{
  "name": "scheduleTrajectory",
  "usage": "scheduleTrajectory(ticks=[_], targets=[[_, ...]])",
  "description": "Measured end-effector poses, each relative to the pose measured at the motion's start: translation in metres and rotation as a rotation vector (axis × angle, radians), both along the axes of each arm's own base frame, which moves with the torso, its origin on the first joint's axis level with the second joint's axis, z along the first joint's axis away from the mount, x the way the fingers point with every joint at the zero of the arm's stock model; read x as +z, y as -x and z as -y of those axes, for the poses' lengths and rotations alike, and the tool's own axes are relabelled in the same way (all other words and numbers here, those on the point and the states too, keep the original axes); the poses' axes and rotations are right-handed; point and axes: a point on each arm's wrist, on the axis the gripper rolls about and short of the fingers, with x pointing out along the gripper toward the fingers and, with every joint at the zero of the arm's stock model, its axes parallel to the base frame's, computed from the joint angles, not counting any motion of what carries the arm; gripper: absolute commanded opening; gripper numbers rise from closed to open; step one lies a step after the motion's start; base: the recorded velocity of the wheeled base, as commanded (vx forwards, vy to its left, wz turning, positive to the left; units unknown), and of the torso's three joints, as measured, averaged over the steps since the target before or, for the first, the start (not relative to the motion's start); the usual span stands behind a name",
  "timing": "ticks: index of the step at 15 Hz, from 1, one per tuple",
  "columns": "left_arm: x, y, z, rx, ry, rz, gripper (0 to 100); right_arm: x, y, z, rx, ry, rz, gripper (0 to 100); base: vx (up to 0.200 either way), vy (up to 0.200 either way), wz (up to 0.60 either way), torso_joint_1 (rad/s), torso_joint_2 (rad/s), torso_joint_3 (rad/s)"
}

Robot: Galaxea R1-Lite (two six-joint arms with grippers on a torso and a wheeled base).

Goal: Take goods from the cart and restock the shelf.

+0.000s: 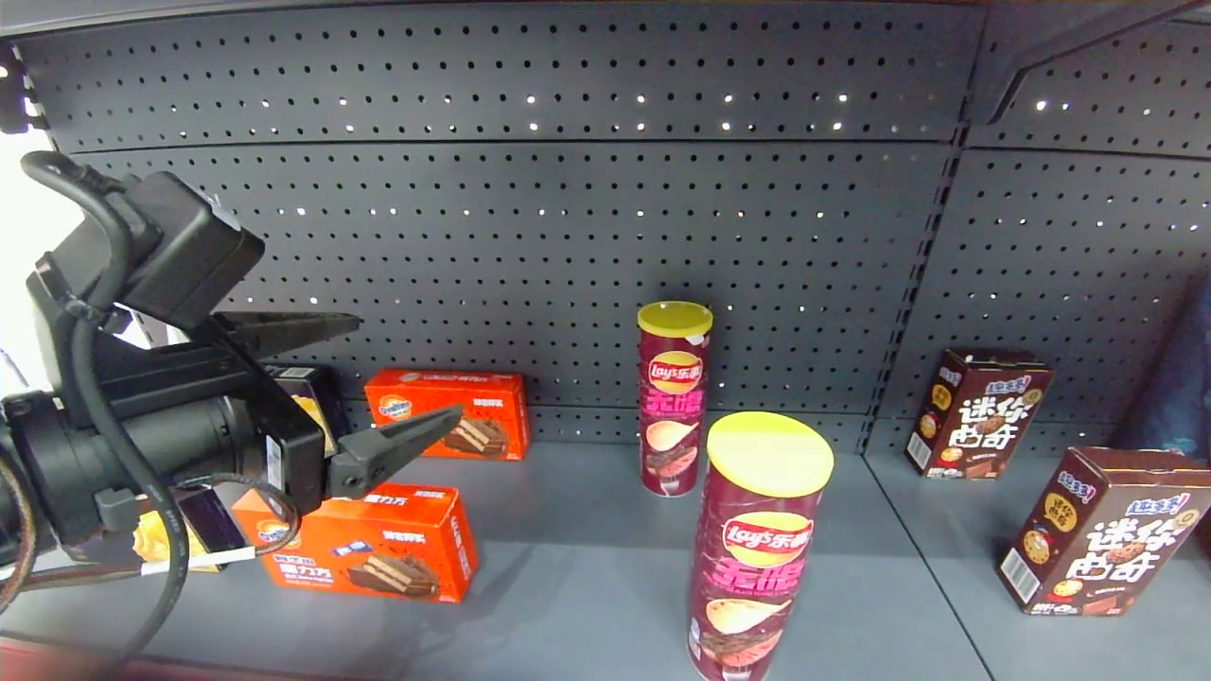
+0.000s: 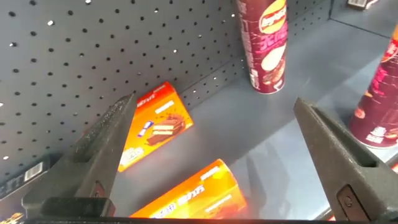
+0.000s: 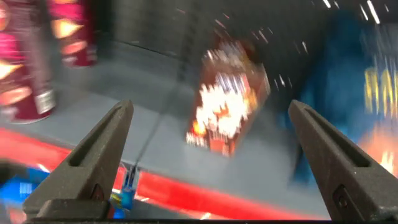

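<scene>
Jaws wide — box (image 1: 320,399) behind left gripper (image 1: 410,367)

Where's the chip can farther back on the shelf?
Head view: the rear chip can stands upright mid-shelf near the pegboard, right of the rear orange cake box.

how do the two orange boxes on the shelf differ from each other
The rear orange box sits back against the pegboard wall; the front orange box lies nearer the shelf's front edge and slightly further left. The open left gripper hangs over the front orange box, with the rear orange box beyond it. Both look like the same pack, lying on a long side, cake picture facing out.
</scene>
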Motion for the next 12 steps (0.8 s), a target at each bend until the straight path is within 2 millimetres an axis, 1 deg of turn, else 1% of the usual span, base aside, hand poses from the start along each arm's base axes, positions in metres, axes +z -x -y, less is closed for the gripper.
scheduleTrajectory(ticks=[1,2,3,5,6,9,11,12], targets=[[0.003,-0.002,0.001,0.0,0.004,0.008,100,0.011,-0.009,-0.001,0.068,0.053,-0.025,100,0.0,0.0,0.0,0.0,0.0,0.0],[0.004,-0.003,0.001,0.001,0.005,0.013,100,0.017,-0.019,-0.002,0.135,0.085,-0.055,100,0.0,0.0,0.0,0.0,0.0,0.0],[0.005,-0.005,0.002,0.002,0.007,0.015,100,0.021,-0.03,-0.004,0.192,0.101,-0.092,100,0.0,0.0,0.0,0.0,0.0,0.0],[0.003,-0.009,0.003,0.01,0.018,-0.002,100,0.023,-0.049,-0.008,0.272,0.119,-0.166,100,0.0,0.0,0.0,0.0,0.0,0.0],[0.002,-0.011,0.003,0.016,0.021,-0.012,100,0.022,-0.057,-0.012,0.31,0.128,-0.198,100,0.0,0.0,0.0,0.0,0.0,0.0],[-0.001,-0.02,0.005,0.025,0.027,-0.004,100,0.008,-0.083,-0.022,0.337,0.139,-0.257,100,0.0,0.0,0.0,0.0,0.0,0.0],[-0.003,-0.026,0.006,0.032,0.03,0.0,100,0.001,-0.103,-0.033,0.33,0.114,-0.253,100,0.0,0.0,0.0,0.0,0.0,0.0],[-0.005,-0.028,0.007,0.033,0.026,-0.009,100,-0.001,-0.114,-0.042,0.324,0.094,-0.24,100,0.0,0.0,0.0,0.0,0.0,0.0]])
